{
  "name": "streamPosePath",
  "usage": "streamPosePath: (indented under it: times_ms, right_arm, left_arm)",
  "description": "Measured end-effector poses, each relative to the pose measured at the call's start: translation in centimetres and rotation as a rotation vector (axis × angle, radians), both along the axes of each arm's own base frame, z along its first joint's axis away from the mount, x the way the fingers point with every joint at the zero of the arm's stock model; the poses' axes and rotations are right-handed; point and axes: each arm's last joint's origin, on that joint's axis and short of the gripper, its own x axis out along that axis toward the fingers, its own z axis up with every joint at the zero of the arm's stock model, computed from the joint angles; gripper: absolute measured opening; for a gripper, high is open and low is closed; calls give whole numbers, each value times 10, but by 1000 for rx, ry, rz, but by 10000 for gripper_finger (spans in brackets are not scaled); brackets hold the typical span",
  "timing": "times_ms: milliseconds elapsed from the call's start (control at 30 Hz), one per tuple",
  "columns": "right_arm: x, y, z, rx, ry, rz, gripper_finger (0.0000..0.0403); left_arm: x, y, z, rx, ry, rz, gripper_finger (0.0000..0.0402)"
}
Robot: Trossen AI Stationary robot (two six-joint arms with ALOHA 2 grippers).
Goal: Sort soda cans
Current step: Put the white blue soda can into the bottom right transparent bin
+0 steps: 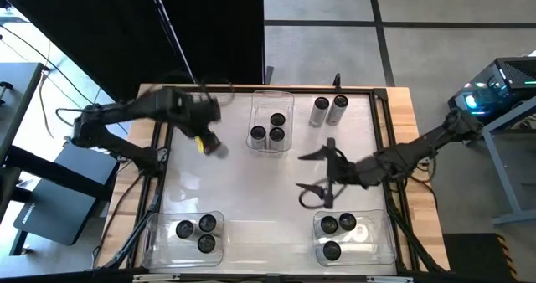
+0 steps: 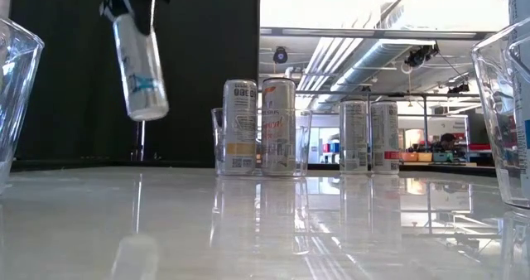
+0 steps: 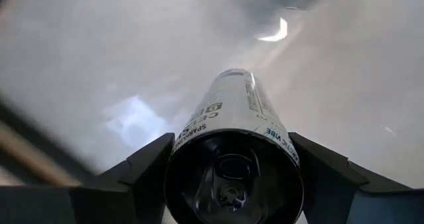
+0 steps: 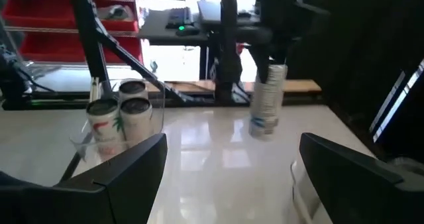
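- Most of the sorting looks done: three soda cans (image 1: 196, 232) sitting in the near-left bin (image 1: 159, 251), three more in the near-right bin (image 1: 377, 248), and another three in the far centre bin (image 1: 285, 100).
- Lifted clear of the worktop (image 1: 251, 182) by the left gripper (image 1: 209, 141), a tenth can (image 2: 141, 65), tilted, over the left half of the surface and not yet over any bin.
- Fingers (image 3: 142, 168) of that left arm pinching the can on both sides, dark top toward the wrist camera, body pointing away.
- Still loose: a pair of cans (image 1: 328, 110) standing upright on the bare worktop at the far right, just beside each other, outside every bin.
- Right gripper (image 1: 322, 174) hovering over the middle-right of the worktop, fingers spread wide, nothing between them.
- Sorting rule hard to confirm from here; labels in the low view are too small to match can to bin, so the held can's destination is possibly the near-left bin, but that is only a guess.
- Left to do, by the look of it: drop the carried can in its bin, then clear the far-right pair.
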Motion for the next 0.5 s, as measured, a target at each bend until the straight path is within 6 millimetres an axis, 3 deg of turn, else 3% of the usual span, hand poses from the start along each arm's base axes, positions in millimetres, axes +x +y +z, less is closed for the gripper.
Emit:
streamPosePath:
  times_ms: [267,500]
  right_arm:
    - [-25,33,-9,118,58,-18,341]
    - [-33,50,-16,172,79,-15,341]
  left_arm:
    - [47,-81,-27,-48,-36,-150,246]
    - [84,-125,-56,-43,36,-240,246]
